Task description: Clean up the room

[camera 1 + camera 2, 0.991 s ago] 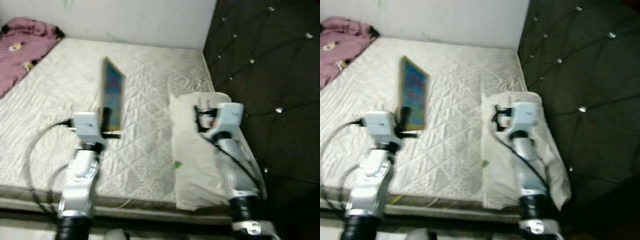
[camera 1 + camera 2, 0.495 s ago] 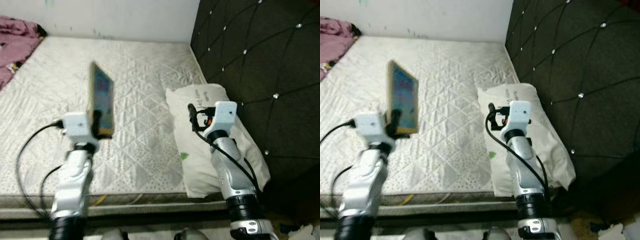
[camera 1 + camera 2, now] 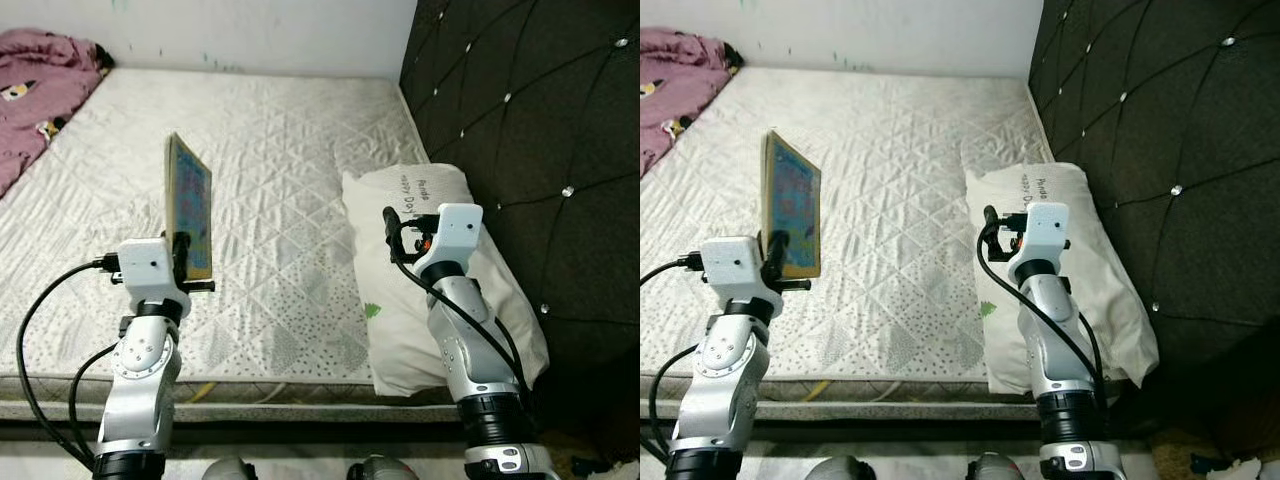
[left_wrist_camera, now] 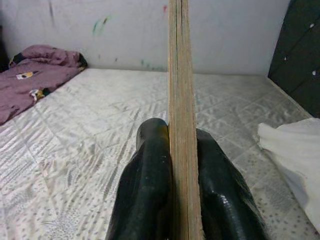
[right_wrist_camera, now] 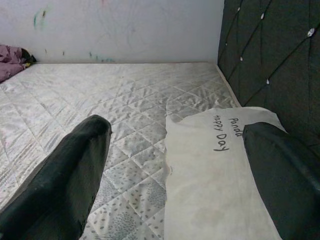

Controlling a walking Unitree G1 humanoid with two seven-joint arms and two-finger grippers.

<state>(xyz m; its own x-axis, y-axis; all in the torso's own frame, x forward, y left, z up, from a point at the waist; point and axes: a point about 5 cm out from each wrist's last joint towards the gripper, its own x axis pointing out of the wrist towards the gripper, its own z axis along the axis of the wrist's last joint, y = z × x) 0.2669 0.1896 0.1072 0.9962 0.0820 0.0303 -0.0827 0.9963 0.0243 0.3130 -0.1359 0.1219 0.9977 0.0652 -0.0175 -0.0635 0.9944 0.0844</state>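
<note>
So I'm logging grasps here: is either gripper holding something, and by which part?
The left gripper pinches the thin board upright by its lower edge. The right gripper is open, holding nothing.

The white pillow (image 5: 220, 180), lying on the mattress against the dark tufted headboard, carries dark printed lettering near its upper end. In the right wrist view it reads "Panda" on one line and "Happy Day" on the line beside it, both running along the pillow's long edge. In the head views the same print (image 3: 418, 193) appears too small to read fully. The picture book's cover (image 3: 792, 205) shows no legible words.
</note>
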